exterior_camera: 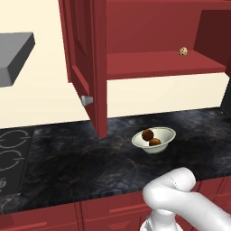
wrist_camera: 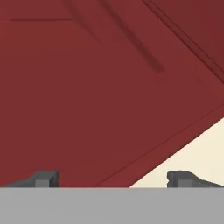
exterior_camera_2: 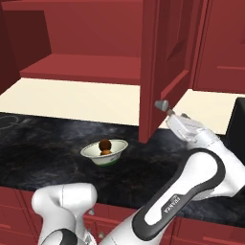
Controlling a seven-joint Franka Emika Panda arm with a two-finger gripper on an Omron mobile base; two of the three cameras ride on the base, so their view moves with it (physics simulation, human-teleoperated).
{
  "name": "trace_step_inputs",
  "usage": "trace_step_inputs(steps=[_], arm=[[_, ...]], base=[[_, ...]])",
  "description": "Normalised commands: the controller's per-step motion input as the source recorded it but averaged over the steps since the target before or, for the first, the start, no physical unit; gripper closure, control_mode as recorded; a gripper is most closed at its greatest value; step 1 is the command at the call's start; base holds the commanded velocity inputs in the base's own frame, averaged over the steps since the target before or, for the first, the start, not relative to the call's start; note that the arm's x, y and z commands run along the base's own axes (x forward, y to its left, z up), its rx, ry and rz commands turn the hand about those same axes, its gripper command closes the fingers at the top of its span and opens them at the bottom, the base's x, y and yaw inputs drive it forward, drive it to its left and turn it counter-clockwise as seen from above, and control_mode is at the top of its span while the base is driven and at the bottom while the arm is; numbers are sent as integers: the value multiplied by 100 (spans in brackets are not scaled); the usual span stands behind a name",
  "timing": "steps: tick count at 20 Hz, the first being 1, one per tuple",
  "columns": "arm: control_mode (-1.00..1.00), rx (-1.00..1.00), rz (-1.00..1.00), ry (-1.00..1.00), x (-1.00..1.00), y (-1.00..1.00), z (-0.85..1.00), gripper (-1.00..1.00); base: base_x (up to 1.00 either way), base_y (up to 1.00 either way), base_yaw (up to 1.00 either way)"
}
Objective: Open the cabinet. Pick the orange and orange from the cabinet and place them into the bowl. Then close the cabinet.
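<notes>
Orange round fruits, both of them, sit in the cream-white round bowl on the dark tabletop, below the big dark red cabinet. Only closing its doors looks left. Near the right door, the tool is spread wide, holding nothing.

The dark marble counter carries the bowl. On the cabinet shelf lies a speckled ball, far right.
</notes>
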Motion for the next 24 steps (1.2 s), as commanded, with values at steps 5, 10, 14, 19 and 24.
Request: trace_step_inputs(steps=[5,10,14,19,24], arm=[[-100,0,0,-8,0,60,44,-100],[-100,0,0,-3,5,54,17,-100],[-100,0,-1,0,24,45,0,-100],[-100,2,-3,0,24,31,16,-100],[-100,5,-5,4,43,7,22,-100]], base=[[0,0,0],[0,0,0],[0,0,0],[0,0,0],[0,0,0]])
